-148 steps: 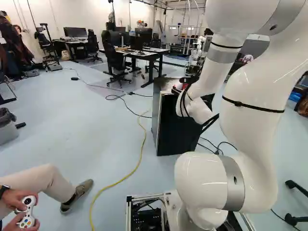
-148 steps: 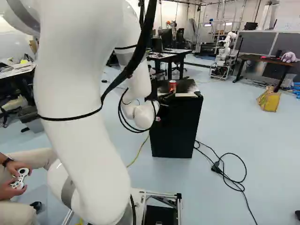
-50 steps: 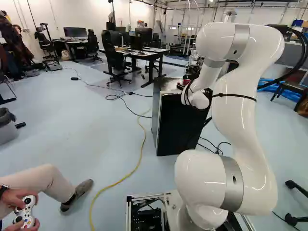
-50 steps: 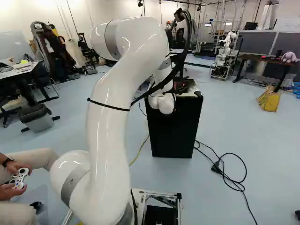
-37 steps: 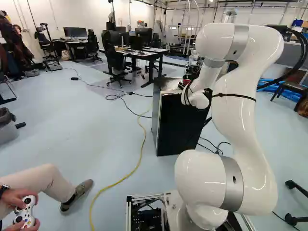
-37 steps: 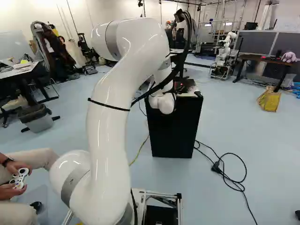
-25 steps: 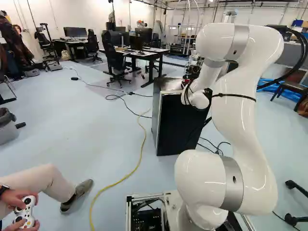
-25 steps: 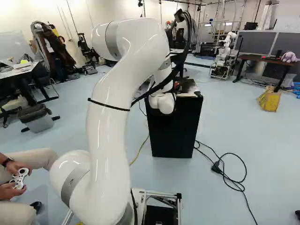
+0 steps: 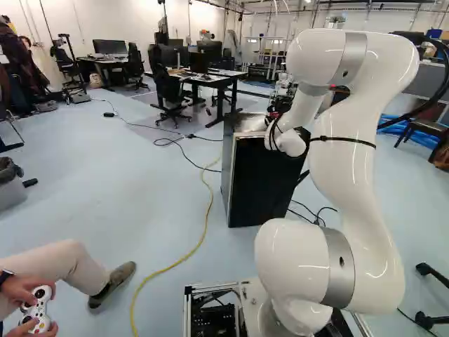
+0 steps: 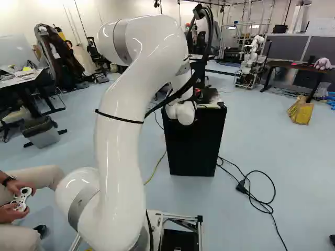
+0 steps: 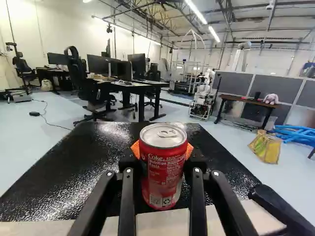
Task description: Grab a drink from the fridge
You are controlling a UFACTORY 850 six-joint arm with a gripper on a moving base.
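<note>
Beyond the arm's wrist, partly hidden by it, my gripper [image 10: 199,94] is at the top of the black fridge [image 10: 194,146]. The wrist view shows the gripper [image 11: 162,152] shut on a red drink can [image 11: 163,172], one finger on each side, with orange pads showing behind it. The can is upright, its silver lid uppermost, over the fridge's dark, glossy top [image 11: 64,172]. Whether its base touches that top cannot be told. In the left base view the fridge [image 9: 263,182] stands on the floor behind the wrist.
A yellow cable [image 9: 198,242] crosses the floor left of the fridge; a black cable [image 10: 254,197] lies to its right. Desks [image 9: 221,78] stand farther back, with another robot [image 10: 251,63] and a yellow bag [image 10: 301,111]. A seated person [image 9: 42,281] holds a controller.
Over three seconds my arm has lowered and reached farther toward the fridge top. In the last half second its upper joints have shifted slightly. The base and the fridge have not moved.
</note>
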